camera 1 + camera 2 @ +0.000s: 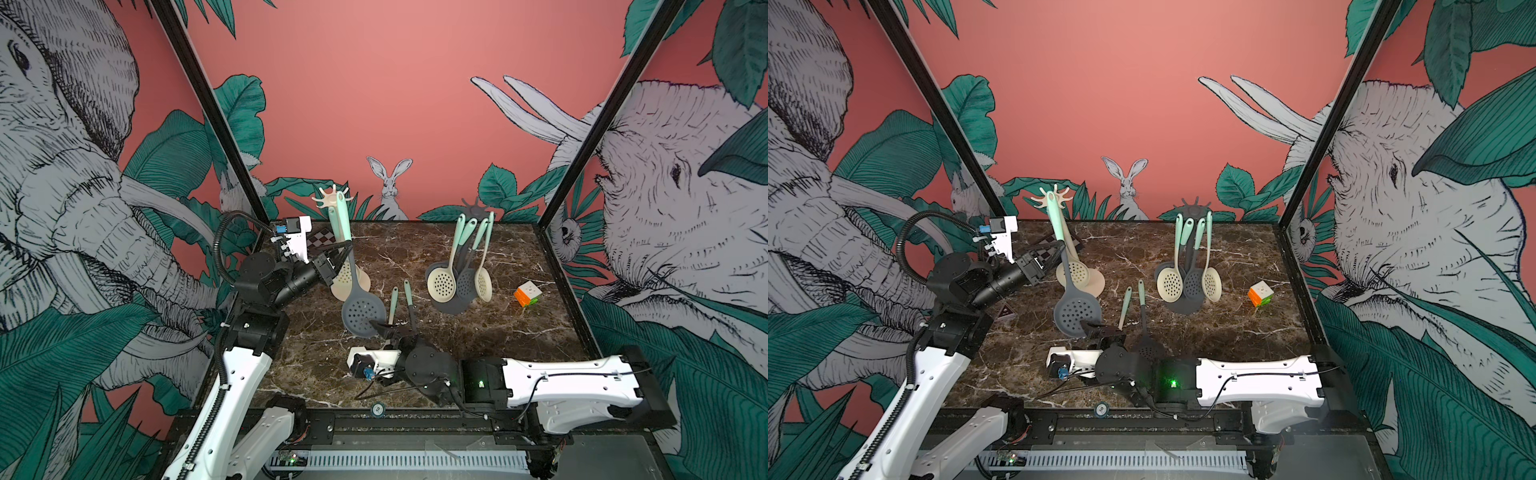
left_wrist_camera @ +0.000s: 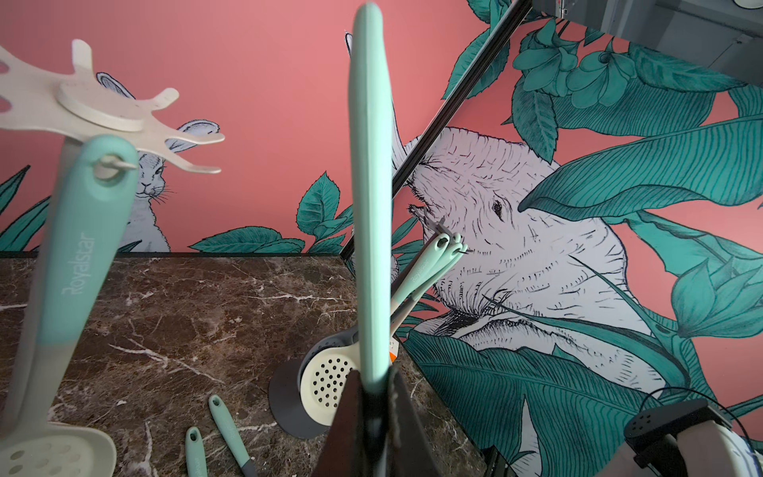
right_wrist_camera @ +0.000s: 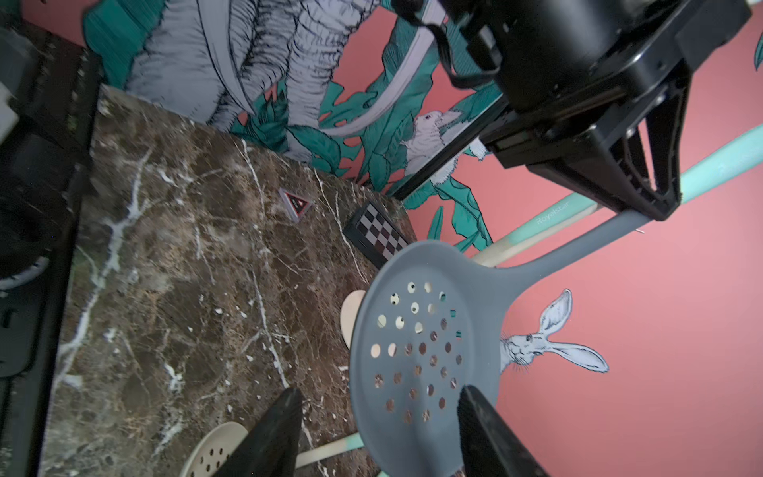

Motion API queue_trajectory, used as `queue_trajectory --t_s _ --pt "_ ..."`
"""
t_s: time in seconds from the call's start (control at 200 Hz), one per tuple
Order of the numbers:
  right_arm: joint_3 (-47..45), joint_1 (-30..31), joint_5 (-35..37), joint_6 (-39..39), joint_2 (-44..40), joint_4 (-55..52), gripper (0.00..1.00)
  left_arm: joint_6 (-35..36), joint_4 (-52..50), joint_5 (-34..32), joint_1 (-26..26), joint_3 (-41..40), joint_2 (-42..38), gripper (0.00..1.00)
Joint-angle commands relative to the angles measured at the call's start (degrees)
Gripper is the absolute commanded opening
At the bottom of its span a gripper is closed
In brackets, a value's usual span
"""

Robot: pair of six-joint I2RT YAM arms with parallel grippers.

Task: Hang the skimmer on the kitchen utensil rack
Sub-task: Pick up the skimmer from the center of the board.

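Carefully, the skimmer [image 1: 360, 312] (clamped in the left gripper [image 1: 347, 248], right gripper [image 3: 380, 409] parted) is to be steered hole-first onto the rack [image 1: 326, 199].

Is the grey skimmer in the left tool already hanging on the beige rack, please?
No: in the left wrist view the grey skimmer stands apart from the beige rack, clamped in the left tool.

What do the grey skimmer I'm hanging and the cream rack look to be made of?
The grey skimmer looks like silicone or soft plastic: matte head with punched holes, smooth mint handle. The cream rack looks like moulded plastic, matte and faintly speckled, with thin flat prongs; possibly a fibre composite.
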Motion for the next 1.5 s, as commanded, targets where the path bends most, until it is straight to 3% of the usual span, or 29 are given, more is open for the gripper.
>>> queue_trajectory --t_s 0.0,0.235,0.41,0.59,0.905,1.065,1.135,1.21,1.425,1.49 --pt "2.3 -1.31 -7.19 7.97 -1.62 -0.29 0.63 -0.62 3.13 -0.19 -0.22 0.94 -1.23 0.0" --pt "5.66 -10.58 -23.8 26.08 -2.58 2.24 0.6 -0.75 5.67 0.8 -0.25 -0.79 -2.35 0.0" --pt "8.57 -18.99 -29.61 42.37 -0.28 5.12 0.54 -1.72 9.31 2.34 -0.24 -3.13 -3.84 0.0" --pt "10.02 -24.83 -36.54 51.98 3.33 10.37 0.5 -2.83 12.31 3.37 -0.23 -5.33 -5.32 0.0" --pt "13.51 -27.1 -43.94 55.31 8.98 13.24 0.46 -4.46 14.39 3.72 -0.21 -7.18 -6.39 0.0" --pt "13.04 -28.33 -45.83 57.82 10.51 16.76 0.37 -5.38 15.66 3.88 -0.2 -7.8 -6.3 0.0" --pt "13.43 -28.81 -46.39 58.53 11.2 17.15 0.28 -5.53 15.78 3.85 -0.28 -7.94 -6.25 0.0" --pt "13.21 -29.25 -45.73 59.1 11.51 17.5 0.21 -5.52 15.49 3.52 -0.26 -8.2 -6.48 0.0" --pt "14.27 -29.41 -42.04 57.02 10.95 12.46 0.28 -1.86 8.27 1.18 -0.27 -6.73 -7.25 0.0" --pt "14.72 -29.42 -42.03 56.43 10.83 11.44 0.2 -1.07 7.48 0.88 -0.26 -6.42 -7.3 0.0"
